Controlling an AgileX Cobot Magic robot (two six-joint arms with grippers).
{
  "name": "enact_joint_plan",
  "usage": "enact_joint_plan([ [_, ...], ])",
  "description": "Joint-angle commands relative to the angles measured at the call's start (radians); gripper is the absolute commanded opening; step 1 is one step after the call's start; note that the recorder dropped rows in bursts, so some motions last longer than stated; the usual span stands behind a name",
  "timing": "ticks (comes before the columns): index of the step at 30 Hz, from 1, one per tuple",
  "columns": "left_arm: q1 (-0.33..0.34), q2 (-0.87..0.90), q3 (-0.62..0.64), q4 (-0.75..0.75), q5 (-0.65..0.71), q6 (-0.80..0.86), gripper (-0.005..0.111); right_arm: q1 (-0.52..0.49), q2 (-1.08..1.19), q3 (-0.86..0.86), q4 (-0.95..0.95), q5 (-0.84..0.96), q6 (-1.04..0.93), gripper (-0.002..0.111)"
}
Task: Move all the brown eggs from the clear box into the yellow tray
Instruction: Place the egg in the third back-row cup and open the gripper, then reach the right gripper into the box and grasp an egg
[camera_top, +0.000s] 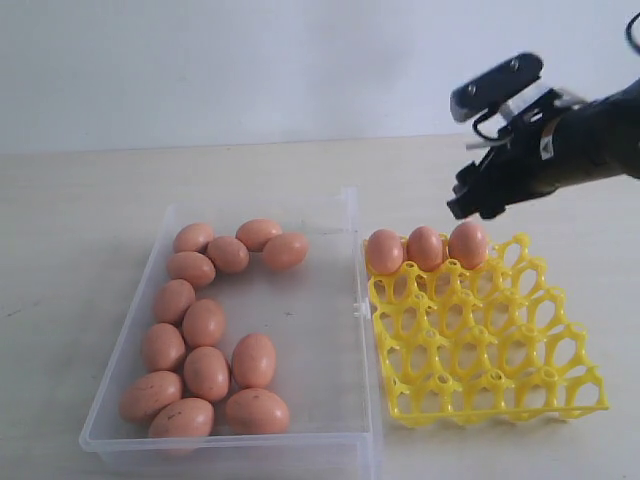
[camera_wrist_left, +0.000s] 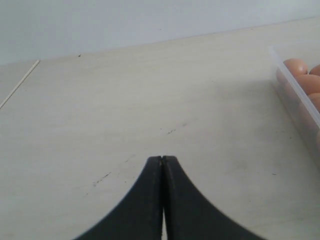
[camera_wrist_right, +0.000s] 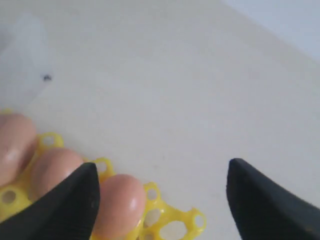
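Exterior view is showing the clear box (camera_top: 312, 340) sitting nearest on the table (camera_top: 80, 220), with thirteen brown eggs (camera_top: 206, 372) lying loose along its left side and far end. Just beside its right wall the yellow tray (camera_top: 480, 350) is resting, and three more brown eggs are sitting in the tray's far row. Above that row the right gripper (camera_top: 478, 202) is hanging with its jaws spread wide, gripping nothing. Left wrist view is showing the left gripper (camera_wrist_left: 162, 162) pointing over bare table, fingers pressed together, with the box wall off to one side.
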Motion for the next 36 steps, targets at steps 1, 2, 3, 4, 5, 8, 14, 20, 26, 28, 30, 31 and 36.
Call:
enact_joint_plan([
  [1,-0.006,-0.006,-0.004,-0.002,-0.009,-0.005,0.0,0.067,-0.132,-0.045,0.069,0.053,0.037,0.051],
  [2,-0.006,-0.006,-0.004,-0.002,-0.009,-0.005,0.0,0.129,-0.152,-0.072,0.112,0.093,0.037,0.034],
  [3,-0.006,-0.006,-0.004,-0.002,-0.009,-0.005,0.0,0.155,-0.152,-0.085,0.122,0.112,0.027,0.025],
  [4,-0.006,-0.006,-0.004,-0.002,-0.009,-0.005,0.0,0.217,-0.13,-0.123,0.183,0.171,0.019,0.006],
  [5,-0.006,-0.006,-0.004,-0.002,-0.009,-0.005,0.0,0.246,-0.11,-0.144,0.24,0.198,0.019,0.0],
  [8,-0.006,-0.006,-0.004,-0.002,-0.009,-0.005,0.0,0.355,0.035,-0.258,0.649,0.261,-0.154,0.0],
  [14,-0.006,-0.006,-0.004,-0.002,-0.009,-0.005,0.0,0.453,0.255,-0.45,0.881,0.411,-0.254,0.028],
  [20,-0.006,-0.006,-0.004,-0.002,-0.009,-0.005,0.0,0.475,0.422,-0.612,0.84,0.528,-0.044,0.074],
  [26,-0.006,-0.006,-0.004,-0.002,-0.009,-0.005,0.0,0.481,0.543,-0.745,0.814,0.594,0.015,0.062],
  [28,-0.006,-0.006,-0.004,-0.002,-0.009,-0.005,0.0,0.487,0.577,-0.781,0.8,0.632,0.015,0.062],
  [30,-0.006,-0.006,-0.004,-0.002,-0.009,-0.005,0.0,0.496,0.608,-0.805,0.748,0.643,0.024,0.062],
  [31,-0.006,-0.006,-0.004,-0.002,-0.009,-0.005,0.0,0.496,0.616,-0.812,0.726,0.652,0.04,0.062],
  [36,-0.006,-0.006,-0.004,-0.002,-0.009,-0.005,0.0,0.498,0.658,-0.842,0.713,0.666,0.029,0.057],
])
